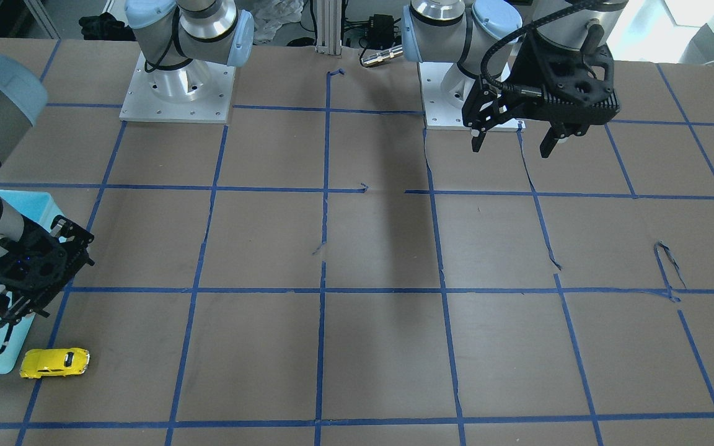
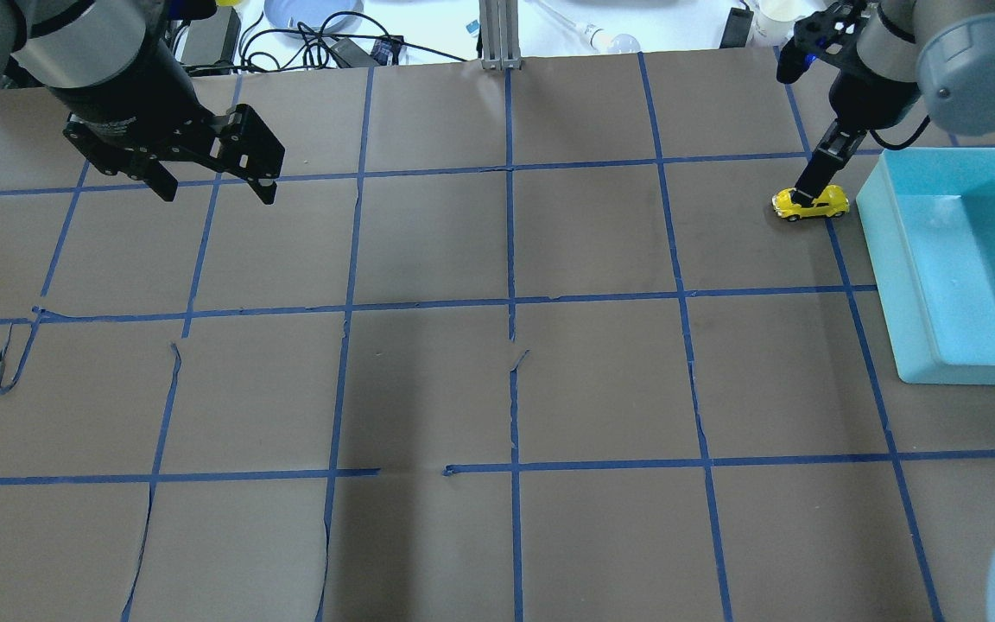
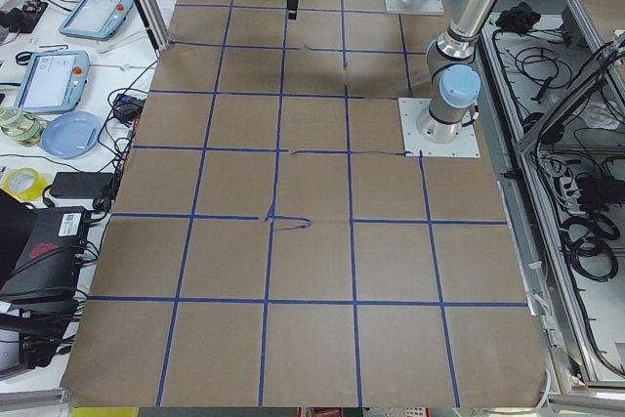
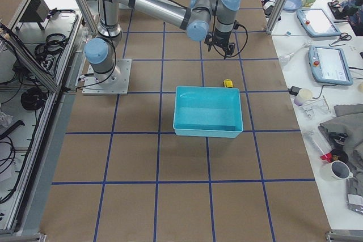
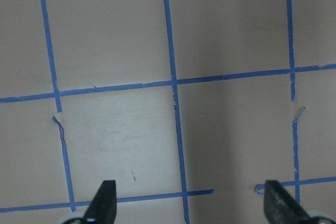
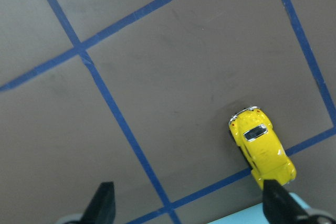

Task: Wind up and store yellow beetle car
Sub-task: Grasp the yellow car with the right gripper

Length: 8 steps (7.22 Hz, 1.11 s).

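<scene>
Beetle car [image 6: 261, 147] nr R fingers [image 6: 276, 204], off-ctr

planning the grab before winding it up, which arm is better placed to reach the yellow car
Right. Its open end effector hangs close to the yellow beetle car, which sits beside the blue bin. The left end effector is far off, at the opposite side of the table.

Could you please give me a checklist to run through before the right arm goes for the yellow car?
1. The right gripper is open: ok.
2. The yellow beetle car stands upright on its wheels: ok.
3. Car centred in the gripper's opening: not ok, it lies off to one side in the wrist view.
4. The teal bin sits beside the car, open at the top: ok.
5. The left gripper is far from the car: ok.
6. Spring wound: cannot tell.
</scene>
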Available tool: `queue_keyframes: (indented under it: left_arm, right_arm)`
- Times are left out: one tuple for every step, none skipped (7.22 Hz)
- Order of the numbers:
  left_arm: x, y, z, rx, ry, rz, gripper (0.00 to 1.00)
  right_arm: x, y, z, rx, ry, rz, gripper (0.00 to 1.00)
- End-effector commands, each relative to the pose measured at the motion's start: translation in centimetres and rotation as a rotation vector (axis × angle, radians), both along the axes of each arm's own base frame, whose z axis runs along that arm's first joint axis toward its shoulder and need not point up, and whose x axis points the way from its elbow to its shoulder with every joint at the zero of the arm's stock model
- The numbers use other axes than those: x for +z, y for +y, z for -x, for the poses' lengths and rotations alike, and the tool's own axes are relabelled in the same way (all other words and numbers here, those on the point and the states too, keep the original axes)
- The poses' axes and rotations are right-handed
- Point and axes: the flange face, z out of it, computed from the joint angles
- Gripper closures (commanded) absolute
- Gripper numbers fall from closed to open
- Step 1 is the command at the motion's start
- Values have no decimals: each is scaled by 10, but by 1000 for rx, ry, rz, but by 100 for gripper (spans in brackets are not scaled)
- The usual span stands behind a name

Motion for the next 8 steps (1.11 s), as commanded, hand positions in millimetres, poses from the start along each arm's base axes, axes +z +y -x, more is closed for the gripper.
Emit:
queue_keyframes:
  left_arm:
    - [-4,0,0,30,2,-6,0]
    - [-8,-3,0,31,2,-14,0]
    - [-4,-3,0,32,2,-7,0]
    - [-5,-1,0,31,3,-10,0]
    - [-3,0,0,30,5,-5,0]
    - [-3,1,-1,29,3,-5,0]
    - [-3,1,-2,25,1,-5,0]
    - [-3,0,-3,22,1,-5,0]
  right_arm:
    - [-59,-33,13,273,59,35,0]
    - [-83,-43,17,318,66,45,0]
    - [-100,-48,27,371,72,30,0]
    - [-108,-51,46,414,70,28,0]
    - [-117,-52,53,422,64,18,0]
    - [-121,-53,53,426,62,15,6]
    - [-126,-54,54,445,65,18,16]
    - [-127,-55,55,472,72,28,29]
